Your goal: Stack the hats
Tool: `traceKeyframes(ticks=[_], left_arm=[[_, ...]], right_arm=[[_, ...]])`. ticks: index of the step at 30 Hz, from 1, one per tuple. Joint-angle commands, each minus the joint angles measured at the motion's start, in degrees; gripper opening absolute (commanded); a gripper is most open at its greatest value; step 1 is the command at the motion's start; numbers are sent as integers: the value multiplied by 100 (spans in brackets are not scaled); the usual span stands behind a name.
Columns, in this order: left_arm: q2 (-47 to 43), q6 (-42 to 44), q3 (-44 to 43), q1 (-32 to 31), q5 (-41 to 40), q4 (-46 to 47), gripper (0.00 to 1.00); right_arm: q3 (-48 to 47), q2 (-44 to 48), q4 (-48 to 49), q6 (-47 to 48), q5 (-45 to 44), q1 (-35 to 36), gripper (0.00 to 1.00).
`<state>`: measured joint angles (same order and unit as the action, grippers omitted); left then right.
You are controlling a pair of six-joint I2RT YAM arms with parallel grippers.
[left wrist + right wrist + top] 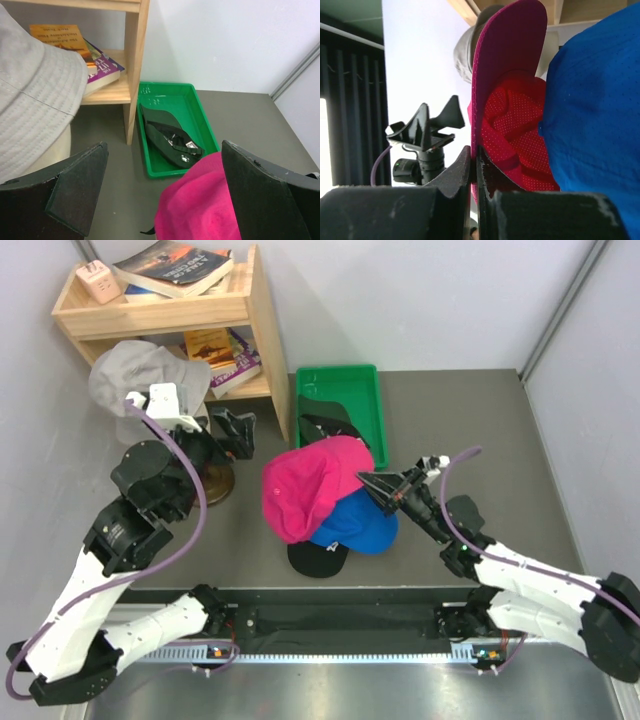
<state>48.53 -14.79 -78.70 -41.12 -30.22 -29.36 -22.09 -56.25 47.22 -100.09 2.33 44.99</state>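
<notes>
Top view: a soft magenta fabric cap (305,490) hangs from the right gripper, above a bright blue cap (362,527) and a black cap (318,558).
Left wrist view: the left gripper (164,147) stands fully spread and holds nothing.
Right wrist view: the right gripper (475,150) is clamped on the magenta brim.

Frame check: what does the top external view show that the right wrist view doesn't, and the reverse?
Only top external: the black cap at the bottom of the pile, and the green tray holding a dark cap. Only right wrist: the right pincer seen close up, jaws shut on the edge of the magenta cap, and that cap's mesh lining. Both: the magenta cap, the blue cap and the open left pincer.
</notes>
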Motion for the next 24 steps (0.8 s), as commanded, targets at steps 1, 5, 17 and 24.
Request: traceKeyframes(ticks=[1,5,17,24], left_arm=[[42,-226,135,-1,139,239,99],[68,-367,258,8,296,54,99],[-28,-956,1093,-1,1368,-675,90],[16,-1237,1559,-1,1756,-1097,86]], right_arm=[[283,614,33,-212,-496,27,0],[774,1150,-318,-230,-593,-192,0],[1479,941,375,-98,12,-1176,0],[1532,501,561,112,856,-1599,0]])
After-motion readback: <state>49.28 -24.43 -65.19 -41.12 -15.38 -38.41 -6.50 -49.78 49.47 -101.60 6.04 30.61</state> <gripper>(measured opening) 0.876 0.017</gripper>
